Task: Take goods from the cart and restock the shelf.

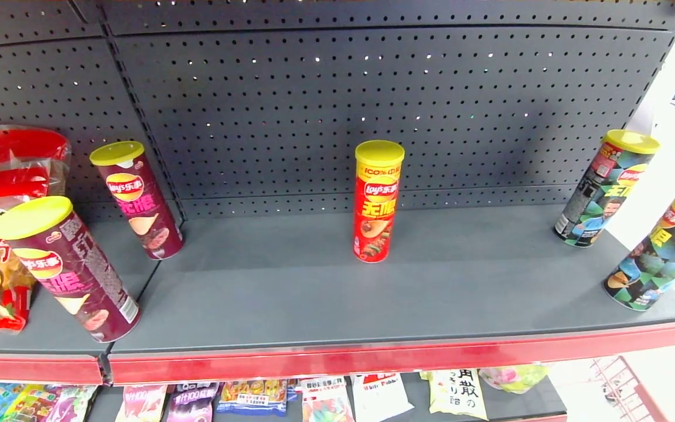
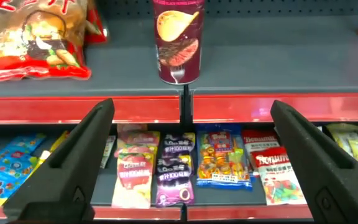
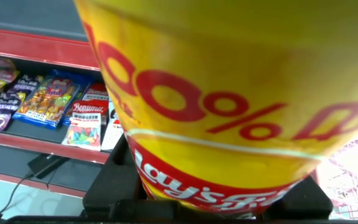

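The shelf (image 1: 290, 293) was partly stocked, gaps left at 3 and 9 o'clock of the red can (image 1: 378, 202). Another chip can (image 3: 229, 81) was clamped, unshelved, in the right gripper (image 3: 210, 208); the left gripper (image 2: 191, 112) was spread, empty.

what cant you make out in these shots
- Right wrist view: held can is so close that its top and base are cut off.
- Left wrist view: purple can is cut by the frame edge, lid hidden.
- Head view: lower packets are half hidden by the red lip and the bottom edge.
- Head view: wire frame at the corner is cut off; cart or not, cannot tell.
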You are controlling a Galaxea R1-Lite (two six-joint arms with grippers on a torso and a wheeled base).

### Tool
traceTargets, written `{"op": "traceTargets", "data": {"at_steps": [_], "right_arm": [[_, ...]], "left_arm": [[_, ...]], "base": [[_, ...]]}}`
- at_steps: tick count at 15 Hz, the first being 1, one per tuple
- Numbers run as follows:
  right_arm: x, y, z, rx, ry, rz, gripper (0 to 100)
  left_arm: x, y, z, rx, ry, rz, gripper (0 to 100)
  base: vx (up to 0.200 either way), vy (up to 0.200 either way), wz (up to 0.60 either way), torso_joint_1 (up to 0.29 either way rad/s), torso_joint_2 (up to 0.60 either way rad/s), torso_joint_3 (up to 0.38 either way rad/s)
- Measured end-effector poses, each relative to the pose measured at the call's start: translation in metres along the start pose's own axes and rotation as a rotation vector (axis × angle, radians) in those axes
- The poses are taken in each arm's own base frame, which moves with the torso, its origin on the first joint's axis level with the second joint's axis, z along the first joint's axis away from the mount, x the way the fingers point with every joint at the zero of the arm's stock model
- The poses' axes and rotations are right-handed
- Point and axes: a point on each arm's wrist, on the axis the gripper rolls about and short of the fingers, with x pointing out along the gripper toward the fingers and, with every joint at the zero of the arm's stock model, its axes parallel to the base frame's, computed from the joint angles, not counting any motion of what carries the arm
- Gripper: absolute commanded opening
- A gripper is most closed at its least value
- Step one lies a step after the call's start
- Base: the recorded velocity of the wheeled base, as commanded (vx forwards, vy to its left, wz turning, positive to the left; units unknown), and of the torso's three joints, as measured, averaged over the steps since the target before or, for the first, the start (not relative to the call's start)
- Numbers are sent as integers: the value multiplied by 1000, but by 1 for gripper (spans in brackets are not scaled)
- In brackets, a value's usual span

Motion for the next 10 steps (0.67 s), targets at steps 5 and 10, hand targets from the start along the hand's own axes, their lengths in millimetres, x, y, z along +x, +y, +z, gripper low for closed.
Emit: {"op": "traceTargets", "data": {"at_steps": [5,10], "right_arm": [[0,0,-2,-9,4,-6,0],[0,0,-1,-10,3,-6,0]], "left_arm": [[0,-3,1,72,-13,-141,100],[0,-3,1,76,-14,-141,100]], "base": [[0,0,0,0,0,0],[0,0,0,0,0,0]]}}
